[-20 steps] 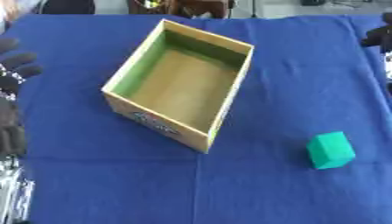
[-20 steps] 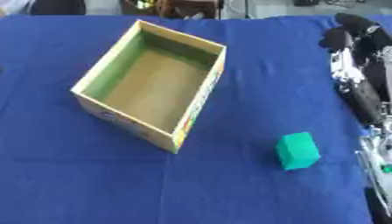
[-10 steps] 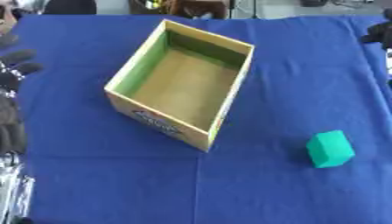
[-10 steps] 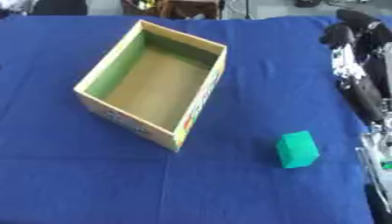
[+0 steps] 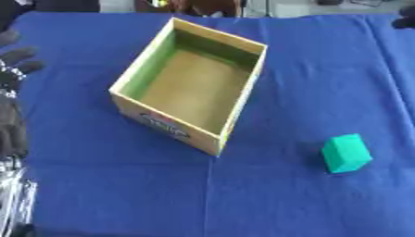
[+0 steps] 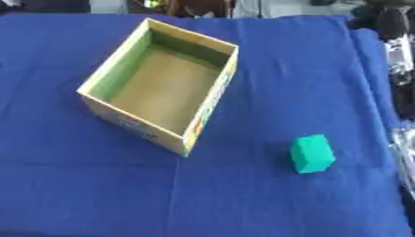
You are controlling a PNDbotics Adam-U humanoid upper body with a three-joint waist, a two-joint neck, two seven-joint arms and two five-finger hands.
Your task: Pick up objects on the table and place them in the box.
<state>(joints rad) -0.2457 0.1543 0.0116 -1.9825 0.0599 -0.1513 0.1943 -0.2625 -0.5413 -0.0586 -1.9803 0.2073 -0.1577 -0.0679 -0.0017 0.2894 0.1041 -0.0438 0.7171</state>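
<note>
An open cardboard box (image 5: 144, 64) with a green inner wall and a brown floor lies askew at the table's middle; nothing shows inside it. A green block (image 6: 312, 153) sits on the blue cloth to the box's right, nearer the front. My left hand (image 5: 11, 121) is at the left edge, black, open with its fingers (image 5: 21, 54) spread and pointing right, well clear of the box. My right hand (image 6: 390, 22) shows dark at the far right corner, far from the block, with its arm running down the right edge.
A blue cloth (image 5: 122, 194) covers the whole table. Silver arm parts (image 5: 12, 203) show at the lower left, and arm parts (image 6: 402, 139) run along the right edge. Dark objects stand beyond the far edge.
My right hand has risen a little; the left has not moved. The box and the green block have not moved.
</note>
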